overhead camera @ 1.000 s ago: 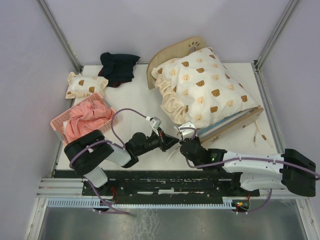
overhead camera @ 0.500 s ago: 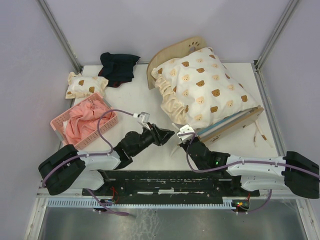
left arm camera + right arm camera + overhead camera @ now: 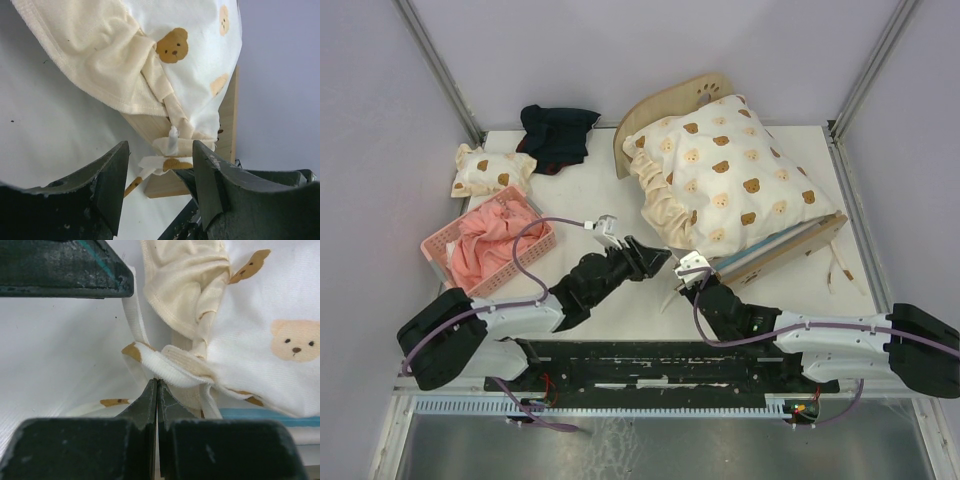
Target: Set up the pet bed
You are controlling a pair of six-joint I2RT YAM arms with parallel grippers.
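White and flat, the surface [image 3: 590, 200] runs from the arm bases back to pale lilac walls [image 3: 620, 50]. Nearest, the right hand [image 3: 157, 385] is pinched tight on a cream fabric tie [image 3: 170, 371] that hangs off the near corner of a cream bear-print quilt [image 3: 720, 180].

Just left of it is the left hand [image 3: 159, 152]. It was clamped a second ago, and it has since opened and slid forward. Its fingers now stand apart and empty, framing that tie without touching it, as far as the wrist view shows. I judge this to be a hand-over or the start of a knot: the right hand holds the strap up and the left is lined up to take it.

Behind them lies the pet bed [image 3: 790, 245], a small light plywood frame set askew on the right half of the surface. Its blue-and-white striped mattress [image 3: 752, 262] peeks out at the near end. The quilt is heaped over it, up to the arched headboard [image 3: 685, 92].

Farther left sit a pink plastic basket [image 3: 438, 245], a small bear-print pillow [image 3: 490, 170] and a dark cloth [image 3: 557, 135].
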